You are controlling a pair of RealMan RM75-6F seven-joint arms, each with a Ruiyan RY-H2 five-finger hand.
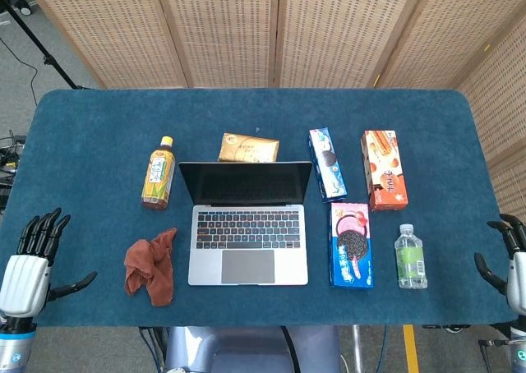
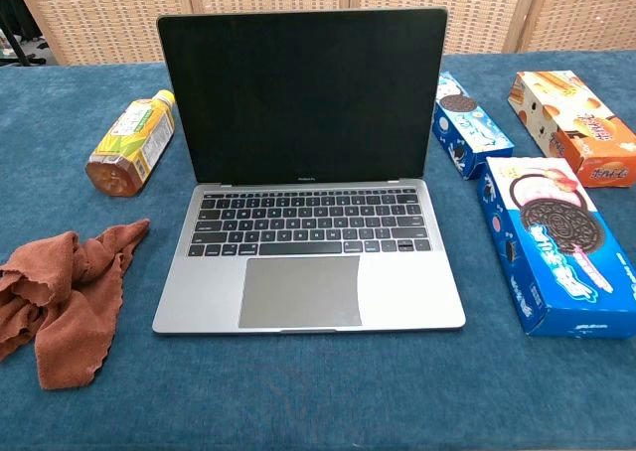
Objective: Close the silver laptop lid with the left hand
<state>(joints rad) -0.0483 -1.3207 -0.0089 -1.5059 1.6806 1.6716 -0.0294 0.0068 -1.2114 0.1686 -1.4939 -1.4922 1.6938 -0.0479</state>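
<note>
The silver laptop [image 1: 246, 233] [image 2: 308, 272] stands open in the middle of the blue table, its dark screen [image 2: 301, 95] upright and facing me. My left hand [image 1: 31, 262] hovers at the table's near left corner, fingers spread and holding nothing, well left of the laptop. At the near right edge my right hand [image 1: 508, 256] shows only in part, fingers apart and empty. Neither hand appears in the chest view.
A brown cloth [image 1: 150, 266] [image 2: 60, 297] lies between my left hand and the laptop. A tea bottle [image 1: 158, 173] [image 2: 131, 143] stands left of the screen. A gold packet [image 1: 247, 148] sits behind the lid. Cookie boxes [image 1: 352, 244] [image 2: 556, 242] and a water bottle [image 1: 410, 258] lie right.
</note>
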